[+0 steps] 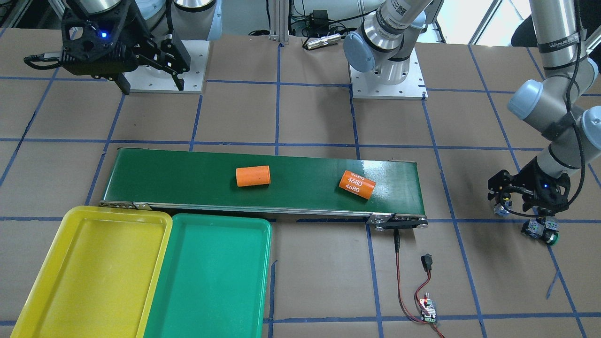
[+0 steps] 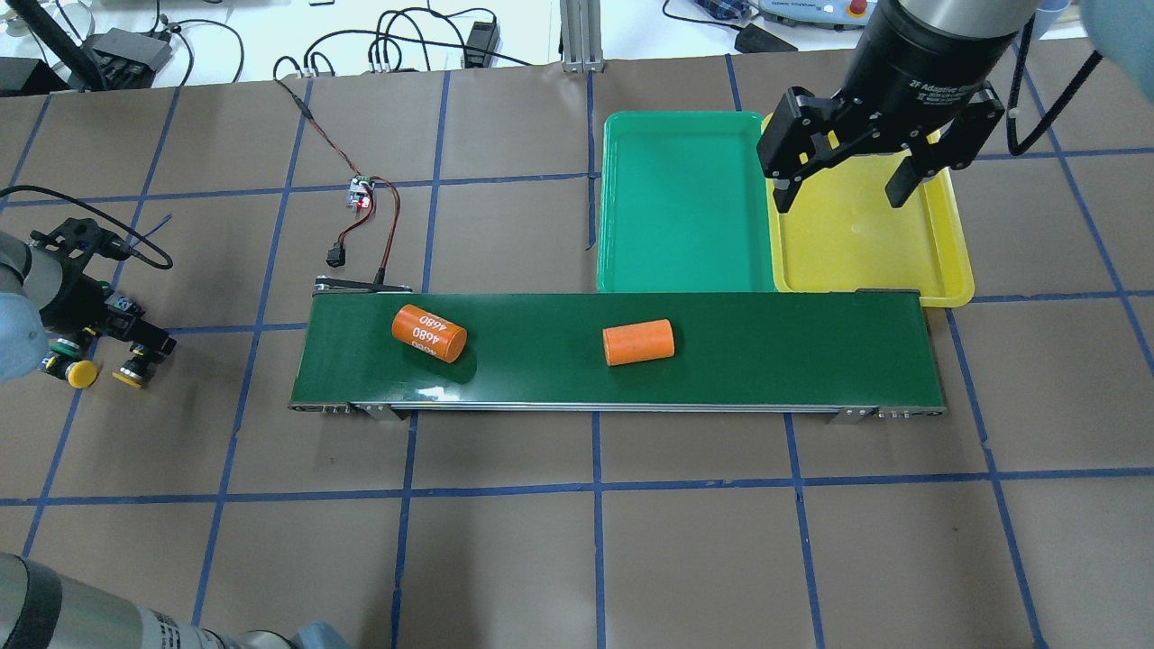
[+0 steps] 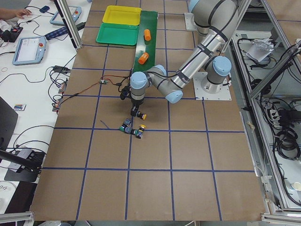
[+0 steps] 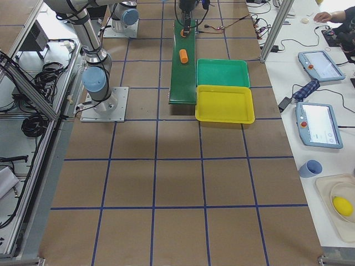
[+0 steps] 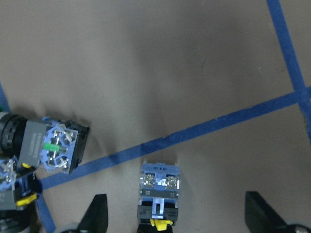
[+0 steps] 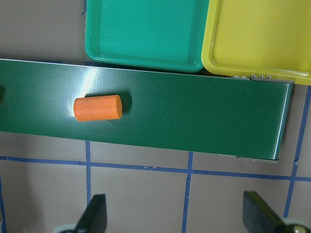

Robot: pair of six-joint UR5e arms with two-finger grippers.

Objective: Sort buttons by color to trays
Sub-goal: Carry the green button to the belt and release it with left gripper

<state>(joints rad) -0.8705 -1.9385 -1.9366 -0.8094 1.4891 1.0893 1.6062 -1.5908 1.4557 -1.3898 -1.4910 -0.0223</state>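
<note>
Several buttons lie in a cluster on the brown table at my left end. Two yellow caps (image 2: 81, 372) (image 2: 132, 378) and a green cap (image 1: 552, 237) show. My left gripper (image 5: 176, 209) is low over them and open. Its fingers stand either side of one button (image 5: 160, 187) without touching it, and another button (image 5: 51, 145) lies to the left. The green tray (image 2: 685, 216) and yellow tray (image 2: 856, 248) sit side by side beyond the conveyor, nothing in them. My right gripper (image 2: 847, 180) hangs open above the conveyor, holding nothing.
A long dark-green conveyor belt (image 2: 766, 351) crosses the middle and carries a plain orange cylinder (image 2: 638, 342) and one marked 4680 (image 2: 429, 333). A small controller board (image 2: 362, 194) with red and black wires lies by the belt's left end.
</note>
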